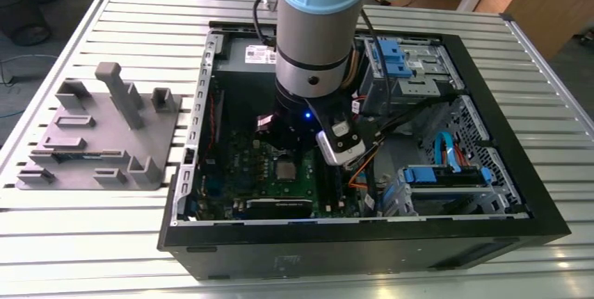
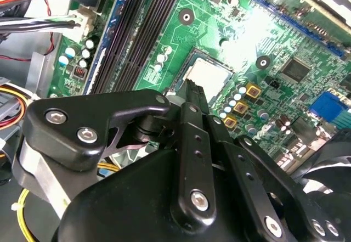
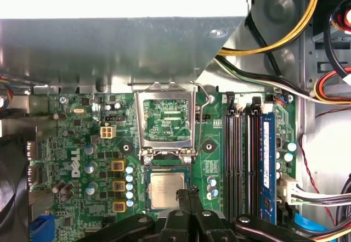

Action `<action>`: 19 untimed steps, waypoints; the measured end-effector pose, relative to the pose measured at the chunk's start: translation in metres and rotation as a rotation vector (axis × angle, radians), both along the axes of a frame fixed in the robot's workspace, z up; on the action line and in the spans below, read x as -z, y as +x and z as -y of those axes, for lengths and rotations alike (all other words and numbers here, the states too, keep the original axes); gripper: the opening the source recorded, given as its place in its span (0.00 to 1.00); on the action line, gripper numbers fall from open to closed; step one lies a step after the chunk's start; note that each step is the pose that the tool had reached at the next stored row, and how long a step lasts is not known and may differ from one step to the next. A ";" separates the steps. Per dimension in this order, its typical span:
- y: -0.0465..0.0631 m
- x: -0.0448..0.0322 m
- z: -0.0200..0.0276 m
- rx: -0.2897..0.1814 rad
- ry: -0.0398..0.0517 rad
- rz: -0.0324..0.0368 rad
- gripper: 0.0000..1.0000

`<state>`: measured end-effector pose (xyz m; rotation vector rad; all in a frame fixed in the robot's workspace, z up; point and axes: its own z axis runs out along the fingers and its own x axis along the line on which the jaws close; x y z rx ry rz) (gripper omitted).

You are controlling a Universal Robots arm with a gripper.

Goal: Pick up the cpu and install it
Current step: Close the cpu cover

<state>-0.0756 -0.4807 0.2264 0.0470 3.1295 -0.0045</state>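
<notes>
The cpu (image 3: 166,190) is a small silver square lying flat in its socket on the green motherboard (image 3: 88,143). It also shows in the second wrist view as the cpu (image 2: 208,76) and in the exterior view as the cpu (image 1: 286,170). The silver socket frame (image 3: 166,122) stands flipped open beside it. My gripper (image 3: 187,195) hangs just above one edge of the chip, its black fingers (image 2: 193,91) pressed together with nothing between them. In the exterior view the arm (image 1: 316,49) reaches down into the open computer case (image 1: 519,195).
Black memory slots (image 3: 241,159) run beside the socket, one holding a blue module (image 3: 267,159). Yellow, black and red cables (image 3: 285,39) lie at the case wall. A metal bracket (image 3: 109,50) overhangs the board. A grey tray with upright blocks (image 1: 93,142) sits outside the case at the exterior view's left.
</notes>
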 end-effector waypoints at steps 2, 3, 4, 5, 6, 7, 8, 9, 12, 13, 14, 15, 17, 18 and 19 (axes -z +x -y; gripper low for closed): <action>0.000 0.0001 -0.0017 0.000 0.0002 0.0000 0.13; 0.001 0.0002 -0.0025 0.000 0.0002 0.0000 0.13; 0.001 0.0003 -0.0033 0.000 0.0002 0.0000 0.13; 0.002 0.0004 -0.0041 0.000 0.0002 0.0000 0.13; 0.004 0.0006 -0.0049 0.000 0.0002 0.0000 0.13; 0.005 0.0007 -0.0057 0.000 0.0002 0.0000 0.13; 0.006 0.0008 -0.0065 0.000 0.0001 0.0000 0.13; 0.008 0.0009 -0.0073 0.000 0.0002 0.0000 0.13; 0.011 0.0012 -0.0103 0.000 0.0001 0.0000 0.13; 0.012 0.0013 -0.0115 0.000 0.0001 0.0000 0.13; 0.013 0.0014 -0.0128 0.000 0.0002 0.0000 0.13; 0.015 0.0015 -0.0140 0.000 0.0002 0.0000 0.13; 0.017 0.0017 -0.0165 0.000 0.0002 0.0000 0.13; 0.018 0.0018 -0.0177 0.000 0.0002 0.0000 0.13; 0.018 0.0018 -0.0192 0.000 0.0002 0.0000 0.13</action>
